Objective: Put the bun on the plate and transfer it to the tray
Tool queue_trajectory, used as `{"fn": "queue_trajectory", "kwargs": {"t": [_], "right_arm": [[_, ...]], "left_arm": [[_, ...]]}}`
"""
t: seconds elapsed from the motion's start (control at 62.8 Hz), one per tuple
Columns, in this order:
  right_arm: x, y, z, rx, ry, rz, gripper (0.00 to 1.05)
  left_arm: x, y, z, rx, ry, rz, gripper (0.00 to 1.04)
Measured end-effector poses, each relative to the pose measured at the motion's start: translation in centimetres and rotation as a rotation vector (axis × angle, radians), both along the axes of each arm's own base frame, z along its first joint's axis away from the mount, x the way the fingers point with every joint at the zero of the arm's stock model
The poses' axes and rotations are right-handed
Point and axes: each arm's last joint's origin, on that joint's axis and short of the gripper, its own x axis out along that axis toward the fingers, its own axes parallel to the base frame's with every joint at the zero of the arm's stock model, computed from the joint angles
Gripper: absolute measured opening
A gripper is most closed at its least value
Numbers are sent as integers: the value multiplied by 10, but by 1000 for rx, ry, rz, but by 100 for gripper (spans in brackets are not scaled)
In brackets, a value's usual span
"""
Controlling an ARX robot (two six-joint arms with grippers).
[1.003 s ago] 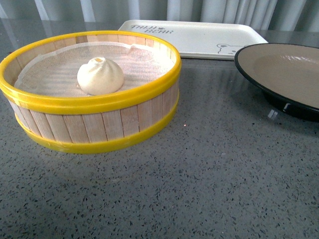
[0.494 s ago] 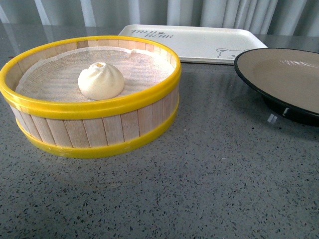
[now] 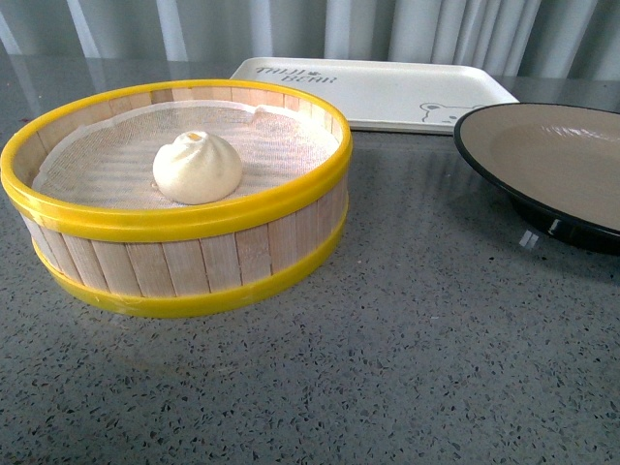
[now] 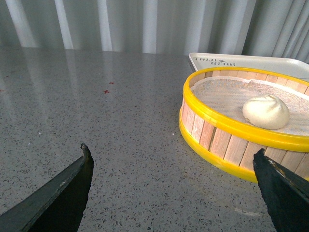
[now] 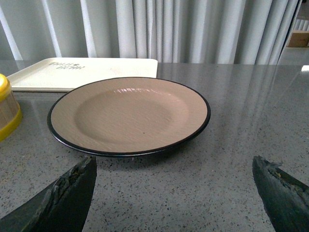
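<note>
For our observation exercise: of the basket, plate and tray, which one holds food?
The yellow-rimmed wooden steamer basket: a white bun sits inside it. The black-rimmed plate and the cream tray show nothing on them.

Indoor room, grey curtains, speckled countertop

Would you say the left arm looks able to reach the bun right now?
Probably yes: the left gripper is open, the bun lies uncovered, and only the steamer basket wall stands between them, so an approach from above looks free.
</note>
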Motion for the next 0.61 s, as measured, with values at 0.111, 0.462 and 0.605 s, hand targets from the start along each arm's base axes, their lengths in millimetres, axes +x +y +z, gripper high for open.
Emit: {"fn": "queue_trajectory", "kwargs": {"t": [0.111,0.462,0.605], "right_arm": [[0,0,0,0,0,0,96],[0,0,0,0,0,0,96],[0,0,0,0,0,0,96]], "left_arm": [[0,0,0,0,0,0,98],[12,-1,12,-382,206,314,98],[21,-5,26,-408,166,289,98]]}}
